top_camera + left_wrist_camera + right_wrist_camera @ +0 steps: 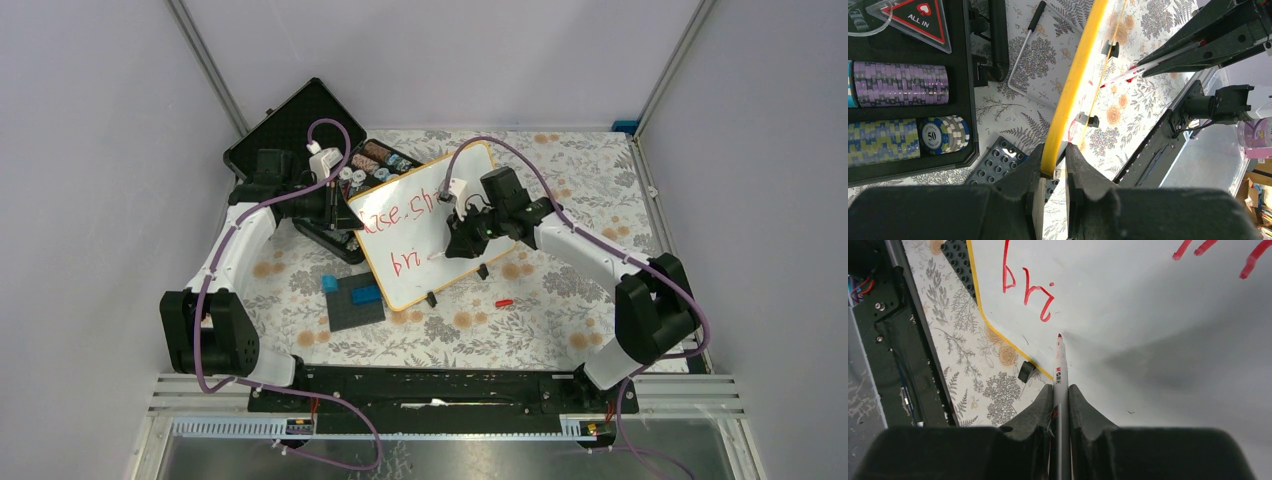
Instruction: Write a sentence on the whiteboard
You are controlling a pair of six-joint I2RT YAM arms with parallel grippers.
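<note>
The whiteboard (421, 236) stands tilted at mid-table, and its yellowish frame edge (1075, 85) runs up the left wrist view. My left gripper (1054, 152) is shut on that edge at the board's left side (350, 212). The sentence (395, 213) is in red, with an upper line and a lower line (408, 263) that reads "bri" (1028, 287) in the right wrist view. My right gripper (1060, 390) is shut on a white marker (1060, 365). The marker's red tip (1059, 336) is at the board surface (1148, 315), just right of the "i". In the top view the right gripper (462, 238) is over the board's middle.
An open black case (295, 135) with rows of poker chips (900, 82) lies behind the left arm. A dark grey studded plate (355, 300) with blue blocks sits in front of the board. A red cap (504, 301) lies on the floral cloth at the right. Walls close in both sides.
</note>
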